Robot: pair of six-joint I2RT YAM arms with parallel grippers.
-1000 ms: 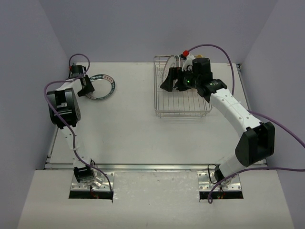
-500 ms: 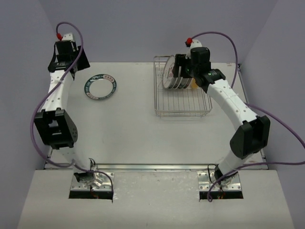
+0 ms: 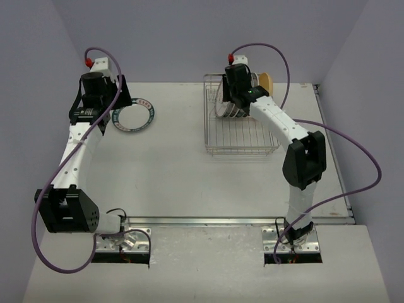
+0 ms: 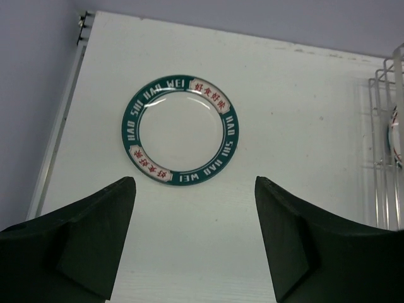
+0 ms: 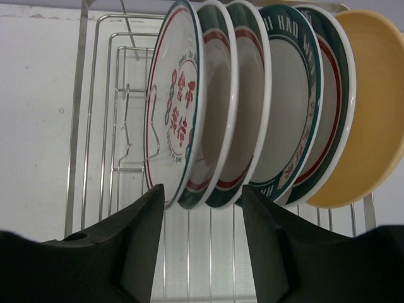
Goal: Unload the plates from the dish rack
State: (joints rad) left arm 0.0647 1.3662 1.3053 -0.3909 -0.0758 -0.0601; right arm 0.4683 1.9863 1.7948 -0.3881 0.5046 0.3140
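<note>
One plate [image 4: 180, 129] lies flat far left, below the empty left gripper [image 4: 194, 183], fingers apart. The right gripper [image 5: 203, 192], fingers apart, straddles rims of plates [image 5: 252, 107] standing in the rack [image 5: 82, 126]. Next, likely: clamp one and lift.

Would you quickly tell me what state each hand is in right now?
Left hand: open, empty.
Right hand: open, holding nothing yet.

Two slim robot arms, the left arm [image 3: 76, 151] and the right arm [image 3: 278, 123], have white links and chunky black joint housings. A purple cable [image 3: 39, 208] with a red cap [image 3: 89, 62] loops along each, rising from bolted silver base plates [image 3: 136, 243] at seven and five o'clock. The fingers [image 4: 95, 240] are broad matte-black wedges.
</note>
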